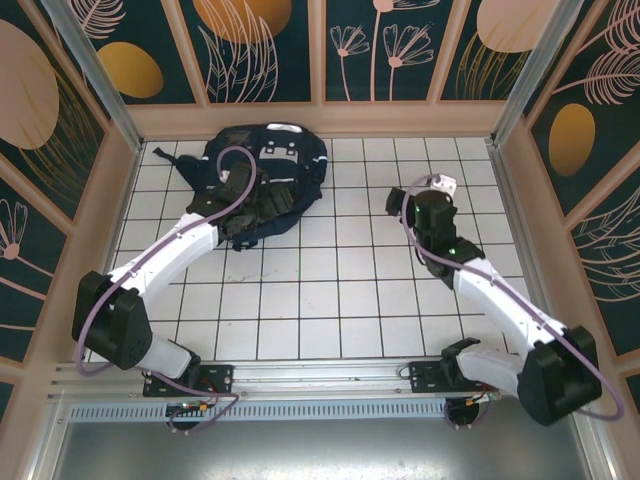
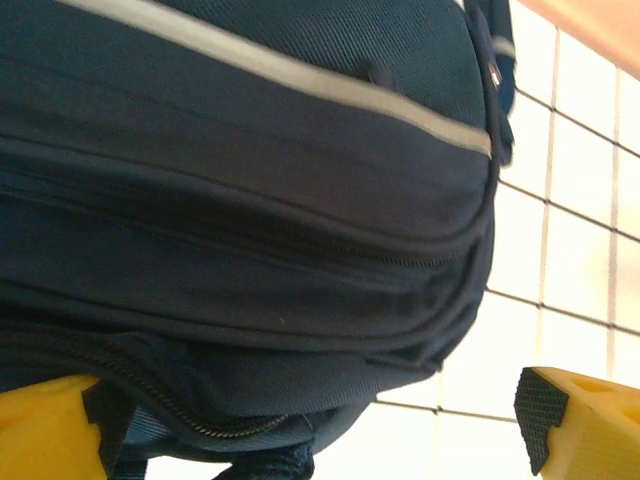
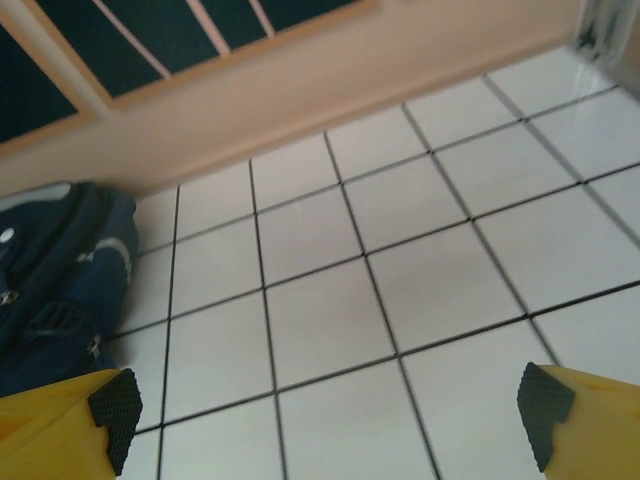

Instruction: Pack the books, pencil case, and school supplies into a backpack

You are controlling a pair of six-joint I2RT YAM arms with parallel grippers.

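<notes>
The navy backpack (image 1: 290,160) with pale stripes lies flat at the back of the tiled table, left of centre. My left gripper (image 1: 243,202) hovers over its near side. In the left wrist view the backpack (image 2: 250,170) is close up, zip seams running across. The left gripper (image 2: 320,430) is open, its yellow fingers (image 2: 585,420) far apart and gripping nothing. My right gripper (image 1: 415,197) is over bare tiles to the right of the bag. The right gripper (image 3: 330,420) is open and empty, the backpack (image 3: 55,280) at its left. The books, pencil case and school supplies are out of view.
White tiles with dark grid lines (image 1: 330,290) cover the table. A beige rim (image 1: 320,118) and patterned panels wall it on three sides, with aluminium posts (image 1: 520,95) at the back corners. The arm bases sit on the near rail (image 1: 320,375).
</notes>
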